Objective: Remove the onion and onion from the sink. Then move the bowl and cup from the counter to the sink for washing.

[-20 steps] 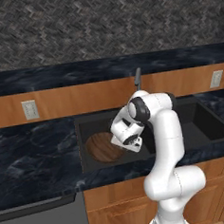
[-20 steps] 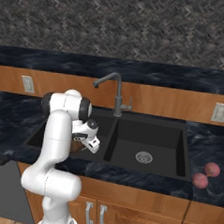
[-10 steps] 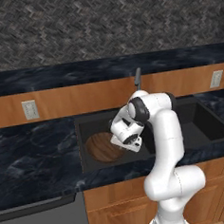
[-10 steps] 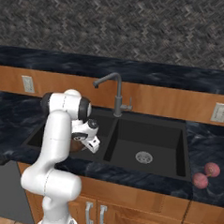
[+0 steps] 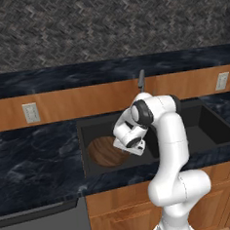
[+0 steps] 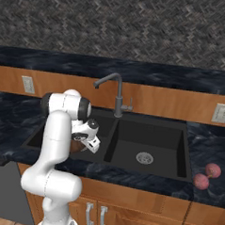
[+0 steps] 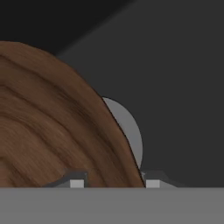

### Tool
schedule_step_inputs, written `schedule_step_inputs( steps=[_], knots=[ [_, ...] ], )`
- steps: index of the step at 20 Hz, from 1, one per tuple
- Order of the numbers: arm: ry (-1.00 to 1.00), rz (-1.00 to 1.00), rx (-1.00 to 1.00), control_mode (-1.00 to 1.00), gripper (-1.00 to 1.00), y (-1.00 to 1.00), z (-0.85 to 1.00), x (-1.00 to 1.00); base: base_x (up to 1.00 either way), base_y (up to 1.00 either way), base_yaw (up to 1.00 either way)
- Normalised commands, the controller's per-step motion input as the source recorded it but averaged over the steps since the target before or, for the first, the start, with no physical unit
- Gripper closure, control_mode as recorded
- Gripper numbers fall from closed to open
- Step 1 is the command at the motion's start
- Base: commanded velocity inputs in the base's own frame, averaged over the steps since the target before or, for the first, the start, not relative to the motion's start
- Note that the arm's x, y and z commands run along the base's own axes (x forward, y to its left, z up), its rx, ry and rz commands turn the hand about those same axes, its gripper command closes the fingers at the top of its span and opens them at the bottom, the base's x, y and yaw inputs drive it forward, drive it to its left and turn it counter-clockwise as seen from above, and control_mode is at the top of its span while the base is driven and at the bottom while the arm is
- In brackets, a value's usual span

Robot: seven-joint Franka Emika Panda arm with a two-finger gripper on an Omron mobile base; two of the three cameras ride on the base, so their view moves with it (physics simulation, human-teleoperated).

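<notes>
The wooden bowl [image 5: 107, 151] is lying in the left basin of the black sink [image 5: 214, 134], and in the hand view its brown grain [image 7: 52, 127] is covering part of that basin's round metal drain [image 7: 129, 131]. The gripper [image 5: 130, 146] is hanging low inside the same basin, just at the bowl's right edge as the left base view shows it. In the hand view the two fingertips [image 7: 76, 181] are peeking up at the bottom, one in front of the wood and the other just past the rim, so the jaws are straddling the bowl's rim with a moderate gap; whether they are pressing on the wood I cannot tell. In the right base view the gripper [image 6: 86, 140] is sitting over the left basin with a sliver of the bowl [image 6: 77, 137] showing beside it.

The right basin is lying bare around its own drain [image 6: 144, 158], and the grey gooseneck faucet [image 6: 115, 88] is standing behind the divider. The two pinkish-red onions [image 6: 207, 176] are resting on the dark bench [image 6: 211, 153] to the right of the sink, just beside each other near its front edge.
</notes>
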Motion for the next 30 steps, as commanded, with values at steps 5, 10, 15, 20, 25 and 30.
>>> schedule_step_inputs(
  steps=[5,10,15,20,25,30],
  knots=[
    [0.0,0.0,0.0,-1.0,-1.0,0.08,0.03,0.0,0.0,0.0,0.0],
    [0.0,0.0,0.0,-1.0,-1.0,0.11,0.18,0.0,0.0,0.0,0.0],
    [0.0,0.0,-0.02,-1.0,-1.0,0.09,0.3,-0.03,0.0,0.0,0.0],
    [0.0,0.0,-0.11,-1.0,-1.0,0.03,0.33,-0.04,0.0,0.0,0.0],
    [-0.05,0.01,-0.11,-1.0,-1.0,0.04,0.34,-0.05,0.0,0.0,0.0],
    [-0.04,0.01,-0.1,-1.0,-1.0,0.04,0.39,-0.02,0.0,0.0,0.0]
  ],
)
